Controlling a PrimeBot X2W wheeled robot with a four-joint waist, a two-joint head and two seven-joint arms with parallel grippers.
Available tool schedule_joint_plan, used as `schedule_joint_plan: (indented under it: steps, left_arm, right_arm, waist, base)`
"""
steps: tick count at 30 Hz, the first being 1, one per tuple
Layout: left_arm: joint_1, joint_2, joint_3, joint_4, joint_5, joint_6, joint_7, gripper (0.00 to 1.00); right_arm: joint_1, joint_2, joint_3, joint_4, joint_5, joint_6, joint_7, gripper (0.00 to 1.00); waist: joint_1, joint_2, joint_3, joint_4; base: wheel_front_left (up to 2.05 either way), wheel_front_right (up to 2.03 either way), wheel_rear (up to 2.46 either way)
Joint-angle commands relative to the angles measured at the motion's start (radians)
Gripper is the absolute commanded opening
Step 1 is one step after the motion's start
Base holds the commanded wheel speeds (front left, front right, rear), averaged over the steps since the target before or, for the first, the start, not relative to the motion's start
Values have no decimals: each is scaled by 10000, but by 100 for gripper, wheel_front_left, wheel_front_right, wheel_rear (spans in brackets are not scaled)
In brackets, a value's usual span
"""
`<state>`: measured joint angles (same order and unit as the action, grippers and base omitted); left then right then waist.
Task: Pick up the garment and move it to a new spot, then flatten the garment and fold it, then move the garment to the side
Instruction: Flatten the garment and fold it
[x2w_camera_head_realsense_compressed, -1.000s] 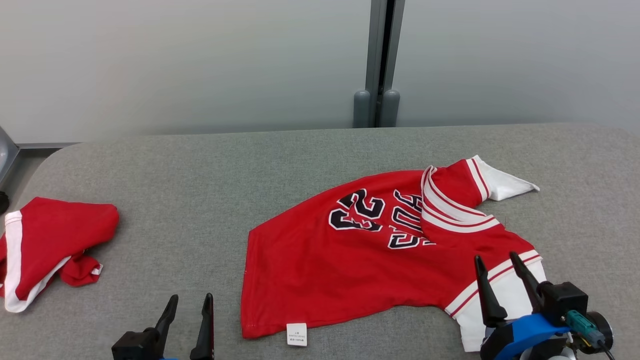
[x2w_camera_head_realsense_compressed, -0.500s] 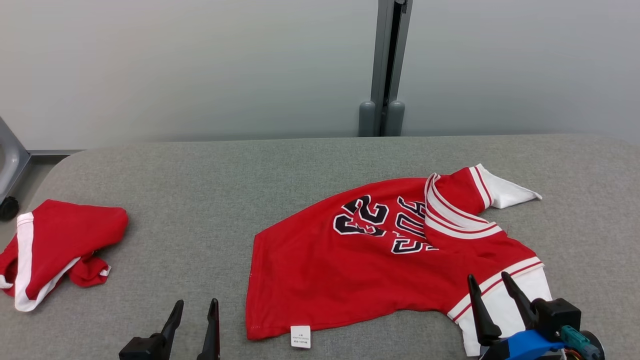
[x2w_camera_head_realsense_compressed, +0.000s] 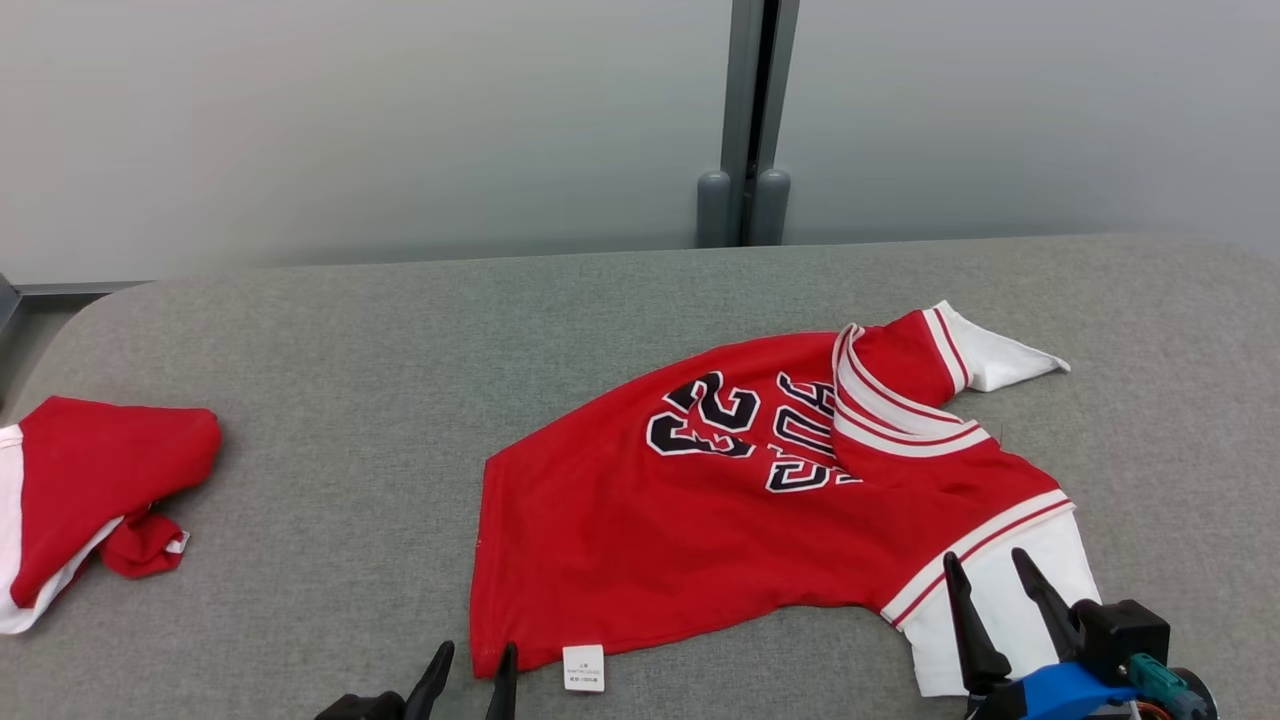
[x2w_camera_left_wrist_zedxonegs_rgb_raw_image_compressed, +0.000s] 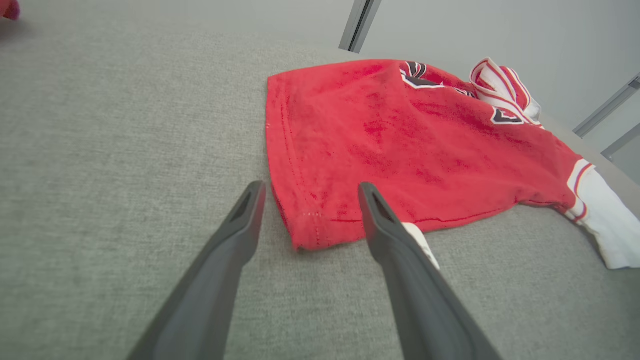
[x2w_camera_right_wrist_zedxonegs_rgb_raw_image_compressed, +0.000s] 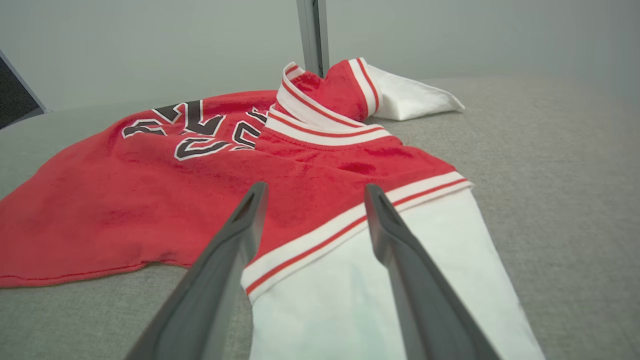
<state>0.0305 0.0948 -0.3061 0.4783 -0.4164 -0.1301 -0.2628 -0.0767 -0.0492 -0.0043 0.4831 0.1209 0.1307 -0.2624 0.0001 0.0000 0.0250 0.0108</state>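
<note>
The garment (x2w_camera_head_realsense_compressed: 720, 520) is a red jersey with white sleeves and dark numbers, lying rumpled on the grey table, its collar folded over at the right. A white tag (x2w_camera_head_realsense_compressed: 583, 668) pokes out at its near hem. My left gripper (x2w_camera_head_realsense_compressed: 475, 660) stands open at the bottom edge, straddling the hem's near-left corner (x2w_camera_left_wrist_zedxonegs_rgb_raw_image_compressed: 305, 235). Over the near white sleeve (x2w_camera_right_wrist_zedxonegs_rgb_raw_image_compressed: 380, 280), my right gripper (x2w_camera_head_realsense_compressed: 985, 575) hovers open with nothing between its fingers. In the right wrist view the garment (x2w_camera_right_wrist_zedxonegs_rgb_raw_image_compressed: 200, 190) spreads out ahead of the gripper (x2w_camera_right_wrist_zedxonegs_rgb_raw_image_compressed: 312, 195).
A second red and white piece of clothing (x2w_camera_head_realsense_compressed: 90, 490) lies bunched at the table's left edge. The grey table (x2w_camera_head_realsense_compressed: 400, 350) ends at a pale wall with a vertical grey post (x2w_camera_head_realsense_compressed: 745, 120) behind it.
My left gripper has moved right to the garment's near-left corner. The right gripper stays over the white sleeve. The head camera shifted a little, so the whole picture moved.
</note>
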Motion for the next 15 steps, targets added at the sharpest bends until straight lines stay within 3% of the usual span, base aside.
schedule_joint_plan:
  steps: [1, 14, 15]
  left_arm:
    - [-277, 177, -247, 396, -373, -11, -27, 100]
    - [-728, 493, -667, 1058, -1572, -11, -27, 100]
    - [-755, 509, -650, 1021, -1572, -11, -27, 58]
  right_arm:
    - [106, -27, -110, -7, -61, 1, -34, 100]
    - [295, -25, -925, -106, -506, 1, -34, 100]
    - [327, -25, -973, -69, -542, 1, -33, 100]
  waist:
    - [-1, 0, 70, -102]
    - [-1, 0, 476, -630]
    - [-1, 0, 497, -643]
  base:
    - [0, 0, 0]
    - [0, 0, 0]
    - [0, 0, 0]
